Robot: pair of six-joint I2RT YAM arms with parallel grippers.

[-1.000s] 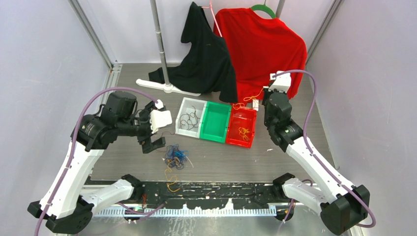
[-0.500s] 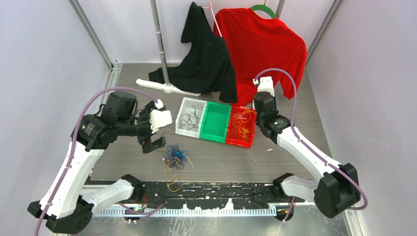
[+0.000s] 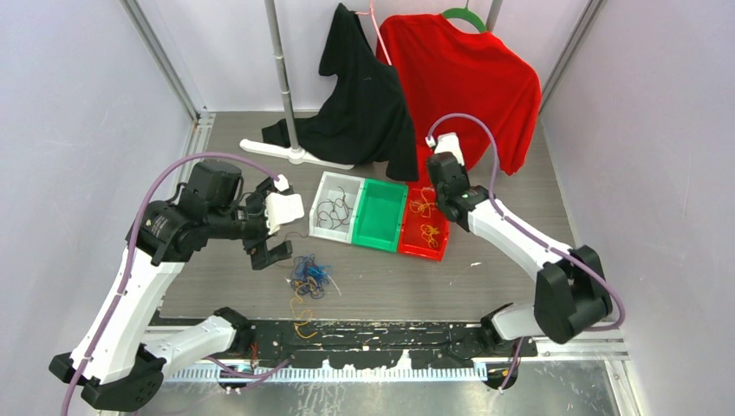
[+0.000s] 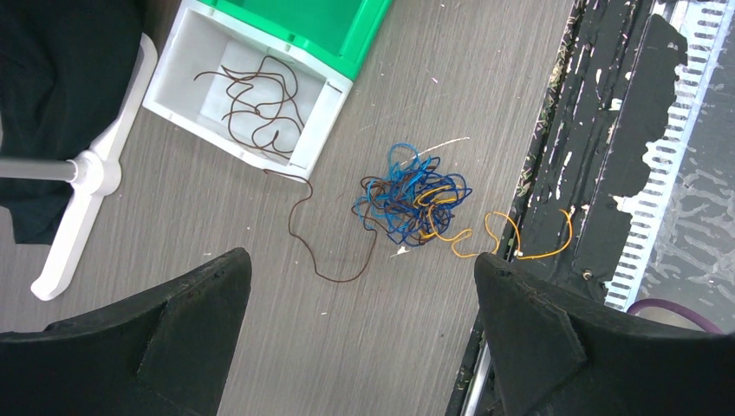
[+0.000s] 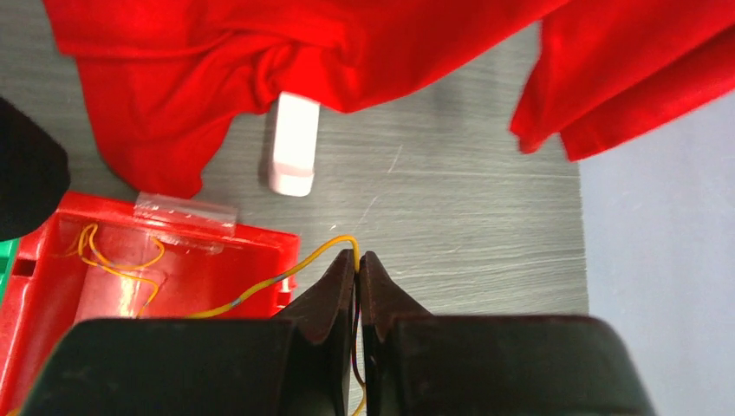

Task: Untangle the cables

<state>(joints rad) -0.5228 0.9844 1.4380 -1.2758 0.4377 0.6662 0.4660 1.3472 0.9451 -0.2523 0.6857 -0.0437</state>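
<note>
Worktop, top view: the grey wood-grain worktop [image 3: 485, 286] is carrying a white bin [image 3: 329, 236], a green bin [image 3: 381, 217] and a red bin [image 3: 423, 251] in a touching row near its middle.
Tangle, top view: a blue, brown and orange tangle [image 3: 309, 276] is lying toward the worktop's near edge, left of the middle.
Left jaws, top view: hanging above the worktop just left of the tangle.
Left jaws, left wrist view: standing wide apart, gripping nothing.
Loose ends, left wrist view: a brown strand [image 4: 334, 279] is trailing between the white bin's rim and the tangle; an orange strand [image 4: 542, 255] is reaching onto the black strip [image 4: 598, 130] along the near edge.
White bin, left wrist view: a brown cable [image 4: 260, 108] is lying inside.
Right jaws, right wrist view: pinching a yellow cable [image 5: 295, 271] that is running over the red bin's rim.
Background, right wrist view: a red shirt [image 5: 260, 52] is draping onto the worktop.
</note>
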